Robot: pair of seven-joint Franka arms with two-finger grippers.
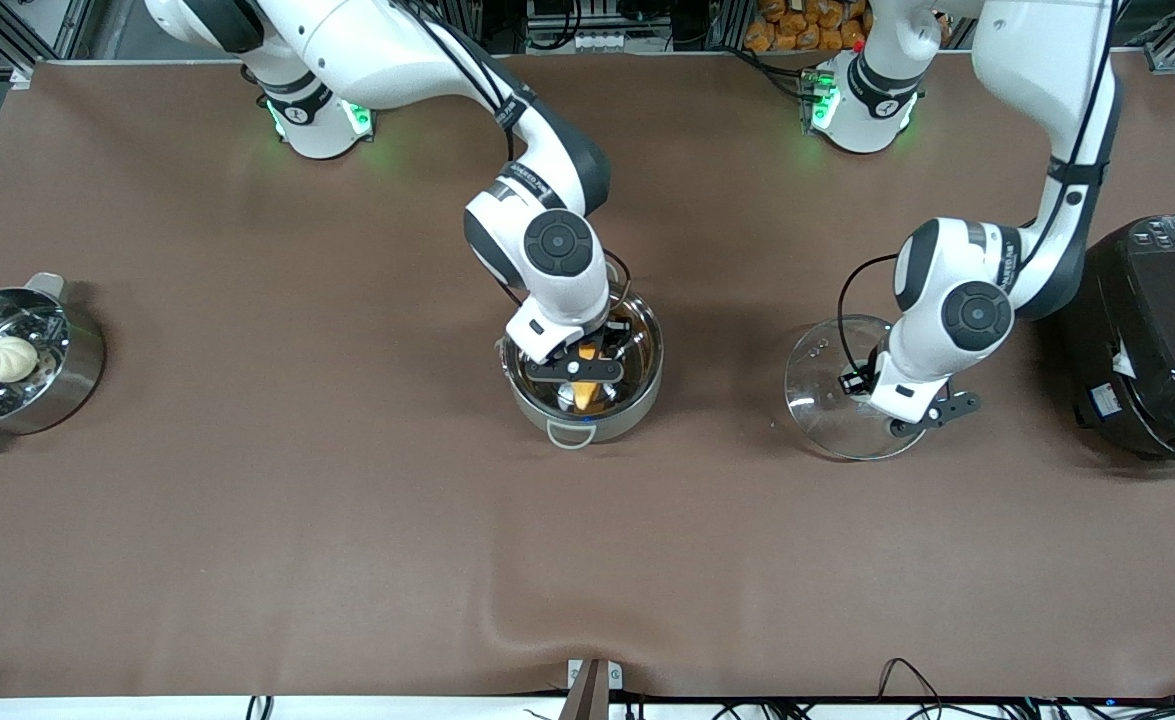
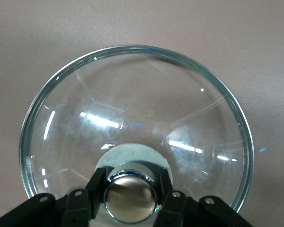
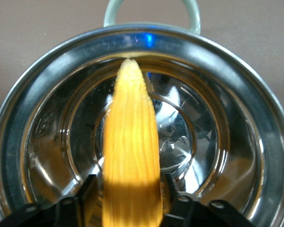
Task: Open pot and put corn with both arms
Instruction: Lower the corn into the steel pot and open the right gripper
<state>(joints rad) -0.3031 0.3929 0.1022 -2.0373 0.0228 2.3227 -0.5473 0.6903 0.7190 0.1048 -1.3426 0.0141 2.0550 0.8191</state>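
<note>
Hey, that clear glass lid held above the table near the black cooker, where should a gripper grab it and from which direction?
Grip the clear glass lid by its shiny metal knob, coming straight down from above. The dome is wide, smooth and held above the brown table, so only the raised knob at its centre fits between two fingers. The left gripper is placed just so, one finger on each side of the knob.

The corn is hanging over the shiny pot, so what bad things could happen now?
1. The right claw holds the corn by its thick end over the open pot. Dropped from here, the pointed tip might hit the steel bottom and the cob could bounce or lean on the rim.
2. The left claw grips the glass lid by its knob, close to the black cooker. A slip or bump could crack the lid.
</note>
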